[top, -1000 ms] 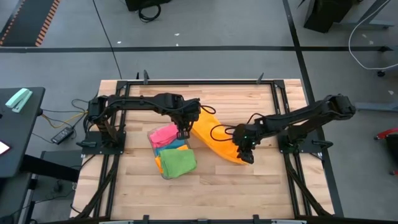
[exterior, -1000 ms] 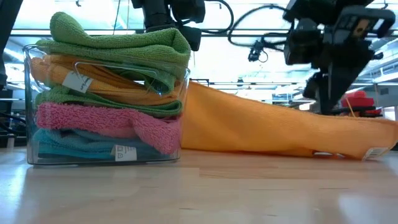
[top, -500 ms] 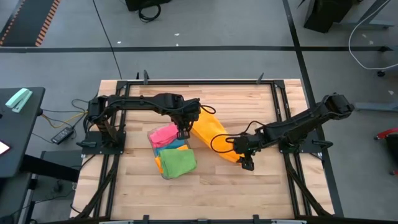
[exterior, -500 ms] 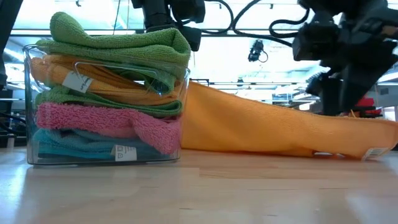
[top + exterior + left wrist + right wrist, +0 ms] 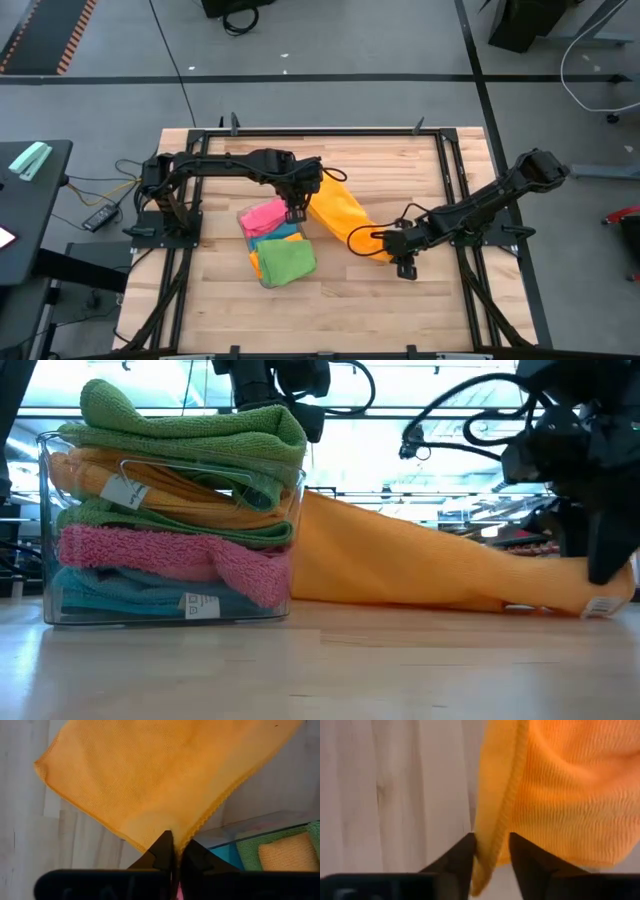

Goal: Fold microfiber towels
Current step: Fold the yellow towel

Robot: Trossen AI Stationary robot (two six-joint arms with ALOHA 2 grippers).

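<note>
An orange microfiber towel (image 5: 345, 220) stretches from the clear tray's far right corner down toward the table's near right. My left gripper (image 5: 296, 207) is shut on its raised end beside the tray (image 5: 300, 480). My right gripper (image 5: 404, 264) is at the towel's low near end (image 5: 590, 605), which lies on the table, and is closing on its edge. The tray holds folded pink (image 5: 262, 215), blue (image 5: 277, 237) and green (image 5: 286, 260) towels, stacked high in the low view. My left gripper pinches the orange towel's corner (image 5: 170, 827) between its two fingers, coming from above and pointing down. That end is lifted beside the tray's rim, and the cloth slopes away from it down to the table, spread out and fairly smooth. My right gripper has the towel's hemmed edge (image 5: 492, 832) between its two fingers, near the towel's near end. The fingers come from above. The cloth fills the gap between them. This end of the towel lies on the table.
The tray (image 5: 270, 245) stands left of centre, right beside the left gripper. Bare wooden table (image 5: 330, 300) lies near the front edge and at the far right. Black frame rails (image 5: 470, 290) run along the table's sides.
My right gripper has gone toward the table's near and right edges, along the orange towel to its low end. The left gripper and the raised corner have stayed where they were.
</note>
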